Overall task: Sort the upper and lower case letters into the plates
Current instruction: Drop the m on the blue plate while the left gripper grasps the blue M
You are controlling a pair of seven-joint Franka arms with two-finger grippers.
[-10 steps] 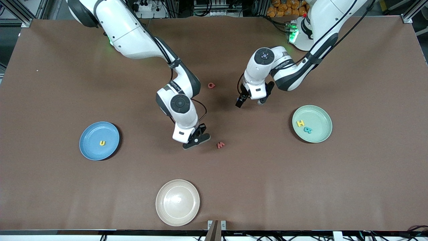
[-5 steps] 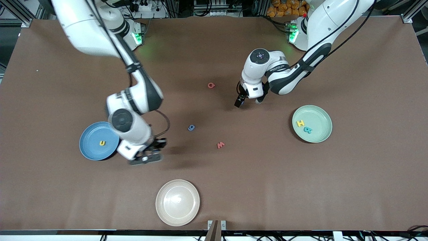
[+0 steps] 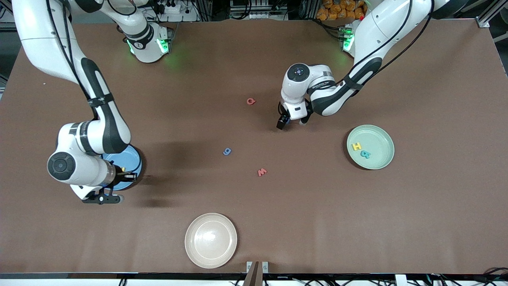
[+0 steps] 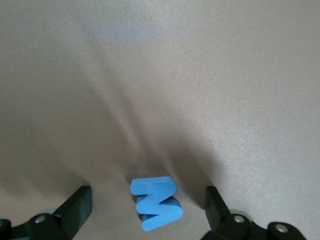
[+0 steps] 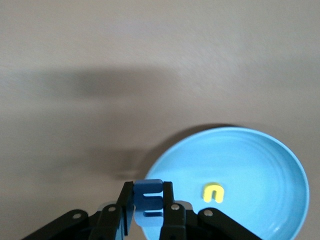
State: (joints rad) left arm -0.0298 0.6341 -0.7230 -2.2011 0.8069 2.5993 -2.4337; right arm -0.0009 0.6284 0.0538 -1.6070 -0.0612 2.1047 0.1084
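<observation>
At the right arm's end of the matte brown table, the right gripper hangs over the rim of the round, shallow blue plate, its black fingers clamped on a small flat blue letter. The letter's shape is half hidden by the pads; it looks like a lower-case m turned on its side, though that is not certain. A tiny yellow u lies flat on the plate's smooth, faintly ringed floor, near the held letter but apart from it.

Nearer the front camera, toward the middle of the table, sits a cream-beige plate, round and glossy, with nothing in it. Out on the bare cloth, a small blue g lies near the table's middle, a red M lies a little nearer the camera than the g, and a red Q lies farther from the camera than both.

The left gripper is low over the table beside the Q, toward the left arm's end. Its fingers stand wide apart, one on either side of a thick, flat blue M that lies on the table between them, touching neither.

Toward the left arm's end rests the pale green plate, round and matte, holding a yellow H and a teal R just beside each other.
</observation>
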